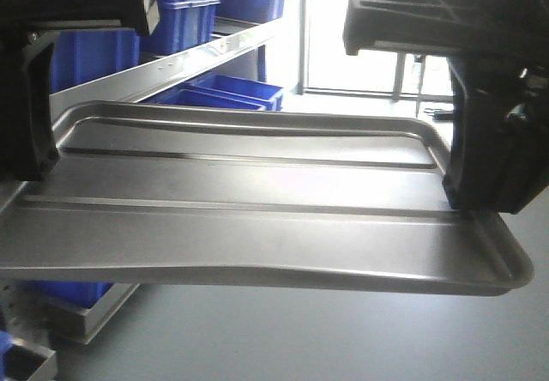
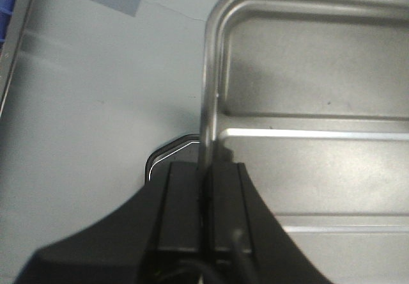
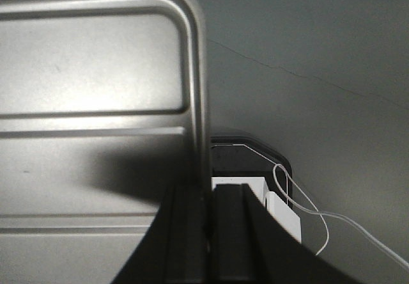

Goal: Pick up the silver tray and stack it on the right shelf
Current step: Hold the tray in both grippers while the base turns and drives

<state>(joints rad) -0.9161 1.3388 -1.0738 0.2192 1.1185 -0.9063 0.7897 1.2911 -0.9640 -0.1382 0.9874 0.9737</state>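
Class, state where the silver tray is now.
Front view: the silver tray is held above the floor, centre frame, its left rim pinched by the left gripper, right rim by the right gripper.

The silver tray (image 1: pixel 257 218) is smooth sheet metal with a satin sheen, and bright glare pools on its base and rim. The left gripper (image 2: pixel 208 169) and right gripper (image 3: pixel 208 197) look like matt black plastic. The blue bins (image 1: pixel 184 3) are glossy moulded plastic, and the shelf frame (image 1: pixel 154 72) is pale, dull-shining metal. The floor (image 2: pixel 96 92) is smooth, matt grey with a fine crack.
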